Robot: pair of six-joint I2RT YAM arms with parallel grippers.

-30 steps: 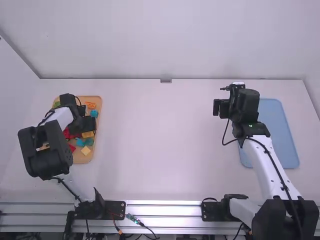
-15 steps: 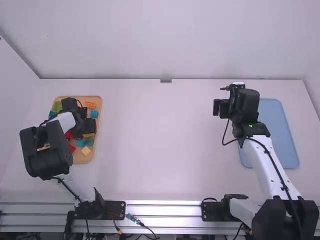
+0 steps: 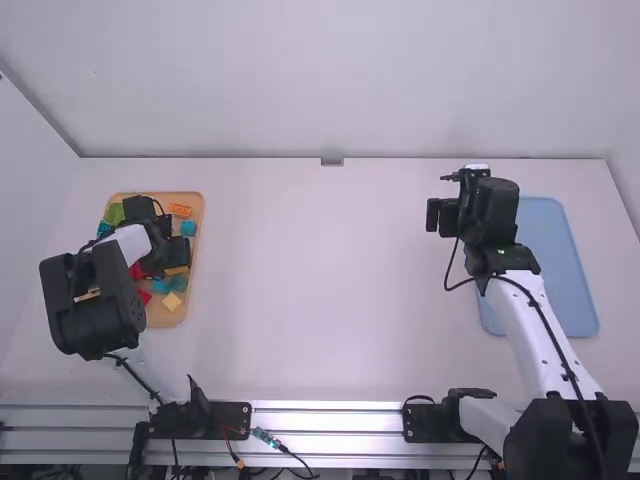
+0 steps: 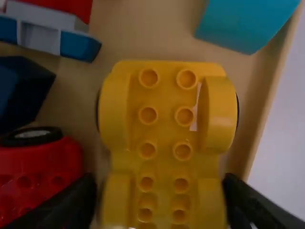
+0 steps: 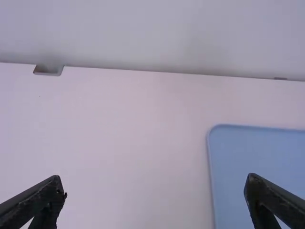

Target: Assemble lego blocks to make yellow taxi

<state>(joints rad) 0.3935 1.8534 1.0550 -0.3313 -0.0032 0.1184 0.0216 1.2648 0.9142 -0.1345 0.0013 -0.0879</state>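
Observation:
At the far left, my left gripper is low over the wooden tray of blocks. The left wrist view has a yellow car base with studs and fenders between the fingers of my left gripper, which are still open around its near end; its underside is hidden. Bits of yellow show beside that gripper in the high view. Over the table's right part, beside the blue tray, stands my right gripper. The right wrist view shows this gripper open, its fingers wide apart with nothing between them.
Around the yellow base are a red piece with a wheel, a dark blue block and a teal block. The tray's side wall runs close by. A blue tray lies at the right.
My left gripper has shifted slightly within the tray since a second ago, uncovering more of the green block at the tray's far left corner. The right arm has stayed still.

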